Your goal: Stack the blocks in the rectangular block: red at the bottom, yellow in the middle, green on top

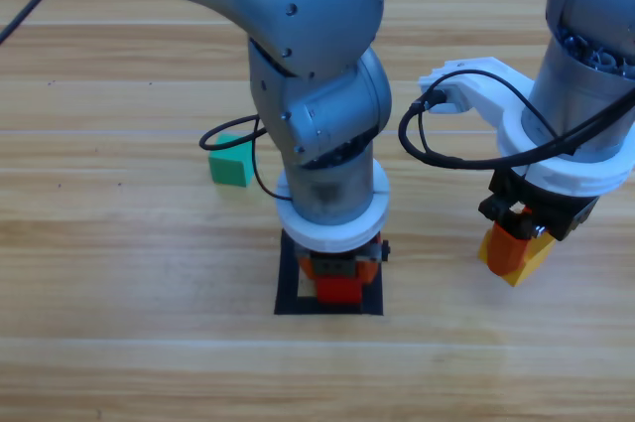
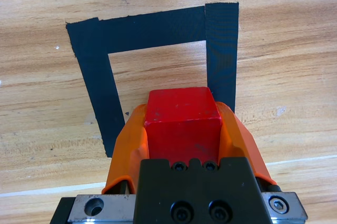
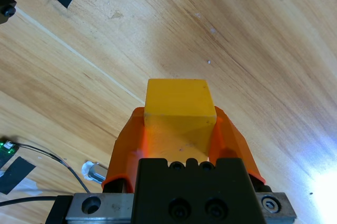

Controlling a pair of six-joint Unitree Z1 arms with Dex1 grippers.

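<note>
Your left gripper [image 2: 181, 129] has its two orange jaws closed tight on the red cube [image 2: 183, 124]. It holds the cube over the black tape square [image 2: 152, 29], and in the high view the red cube [image 1: 339, 289] sits inside the square [image 1: 288, 288]; you cannot tell if it touches the wood. Your right gripper [image 3: 179, 129] is off to the right of the square, and its jaws are closed on the yellow cube [image 3: 180, 103]. The green cube [image 1: 230, 161] sits alone on the table [image 1: 119, 243], up and to the left of the square, with nothing holding it.
</note>
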